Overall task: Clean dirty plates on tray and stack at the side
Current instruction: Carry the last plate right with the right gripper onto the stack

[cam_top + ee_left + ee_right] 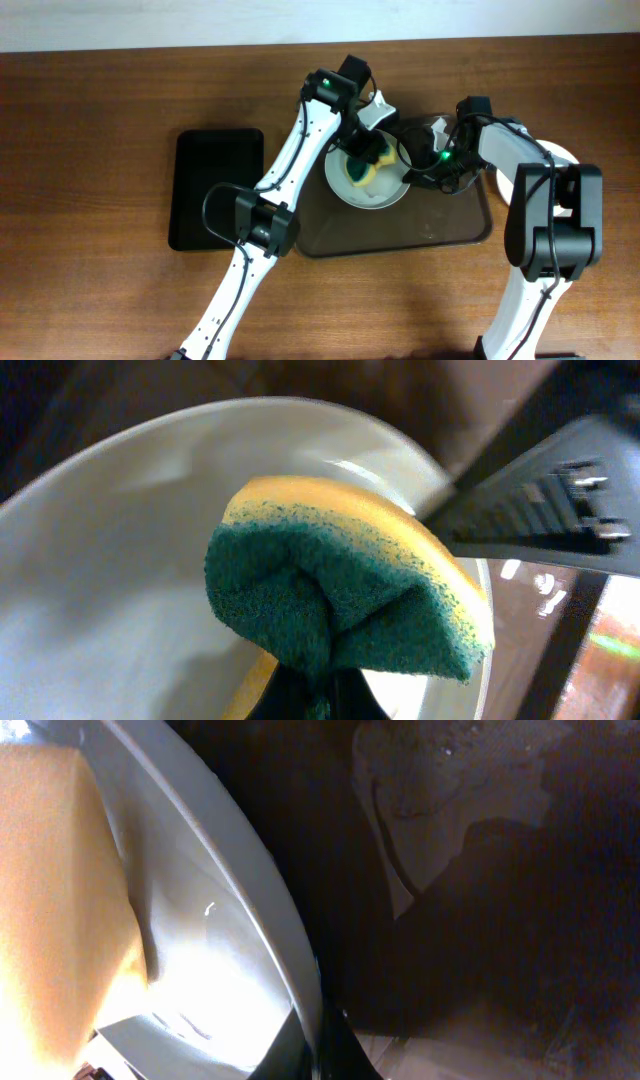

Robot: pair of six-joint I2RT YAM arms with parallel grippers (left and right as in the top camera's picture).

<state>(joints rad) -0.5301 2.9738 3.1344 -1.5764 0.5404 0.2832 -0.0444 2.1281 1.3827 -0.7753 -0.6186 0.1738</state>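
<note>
The left arm (pixel 290 160) runs from the near desk (pixel 90 290) edge up to a dark elbow, then fwd along a white forearm. Its wrist bends back down, so the left gripper (pixel 363 160) points at the desk. Its fingers (pixel 318 698) are clamped on a sponge (pixel 350 600), pinching it folded. The right arm (pixel 550 215) rises to a black elbow block, forearm angled in twd centre. The right gripper (pixel 418 168) reaches sideways, fingers closed on the rim of a plate (pixel 220 920).
</note>
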